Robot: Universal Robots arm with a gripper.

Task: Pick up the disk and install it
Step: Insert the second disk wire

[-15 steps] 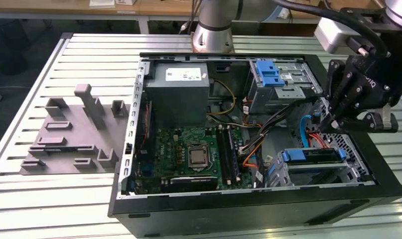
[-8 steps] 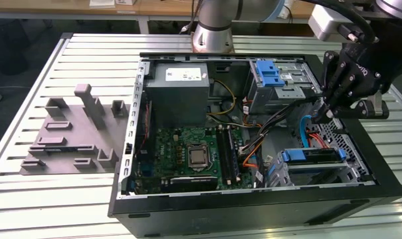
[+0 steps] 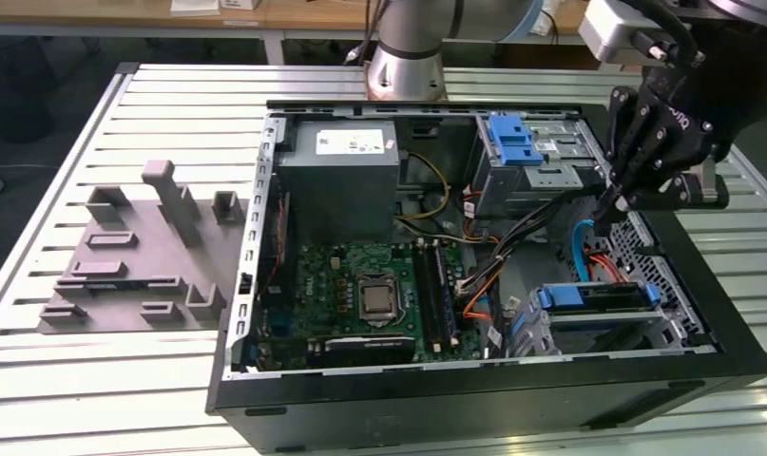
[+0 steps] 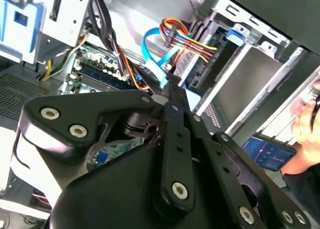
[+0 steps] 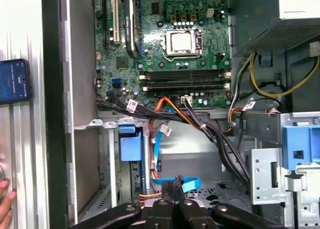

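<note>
The black hand point(image 3: 607, 204) hangs above the open computer case point(image 3: 485, 399), over the corner at the exterior view's right, with its fingers drawn together and nothing between them; in the first wrist view the fingertips point(image 5: 172, 186) meet over a flat light-blue ribbon cable point(image 5: 186, 185). The disk point(image 3: 596, 296), recognisable by its bright blue frame, already sits in the lower drive bay near the case's front wall, below the hand, and the two are apart. Orange and blue cables point(image 3: 584, 249) run between them. Further back stand the silver cage with the blue latch point(image 3: 516, 152) and the grey power supply box point(image 3: 345, 157), and the green motherboard point(image 3: 371, 304) lies on the case floor. A grey moulded fixture point(image 3: 136, 256) rests on the slatted worktop point(image 3: 53, 380) beside the case. A person's fingers point(image 5: 5, 201) and a phone point(image 5: 14, 80) show beyond the case wall.
</note>
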